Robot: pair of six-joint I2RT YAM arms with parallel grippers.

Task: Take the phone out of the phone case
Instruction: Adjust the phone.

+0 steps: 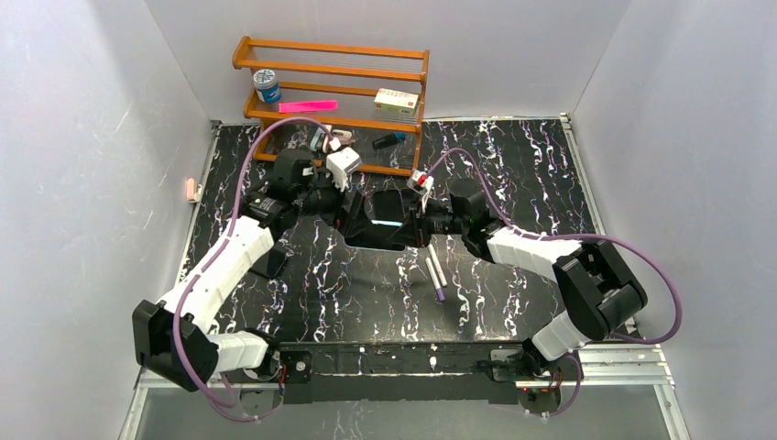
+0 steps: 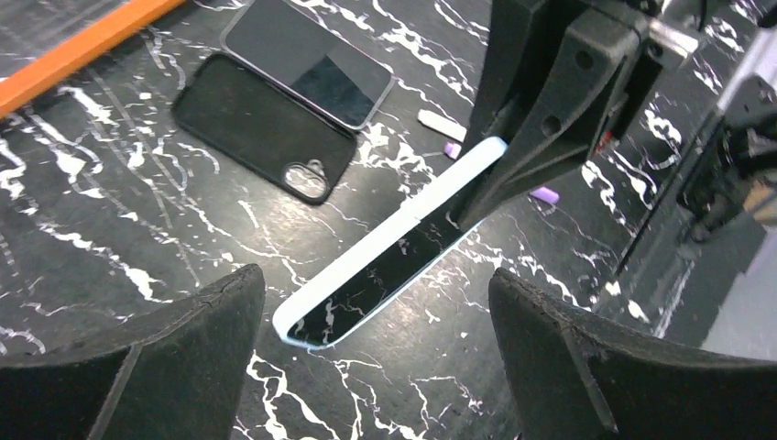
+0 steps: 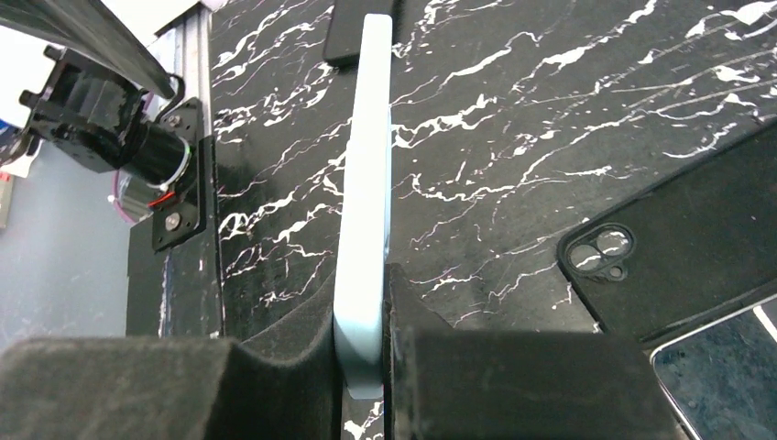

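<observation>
Right wrist, light-blue phone (image 3: 371, 137) clamped edge-on in right hand (image 3: 364, 307)

I have the rack (image 1: 330, 69) at the back of the counter (image 1: 550, 174), left of centre. On one of its shelves a jar (image 1: 267, 85) stands at the left end and a box (image 1: 396, 101) at the right. In front of the rack both arms meet mid-counter. The right end effector (image 3: 365, 302) is clamped on the phone case (image 3: 365, 183), held on edge over the counter with the phone (image 2: 385, 280) in it. My left end effector (image 2: 374, 275) faces it, its fingers spread to either side and touching nothing. Beyond, a second case (image 2: 266, 124) lies flat on the counter, edge to edge with a second phone (image 2: 311, 60). Two pens (image 1: 435, 275) lie side by side nearer the bases.
</observation>
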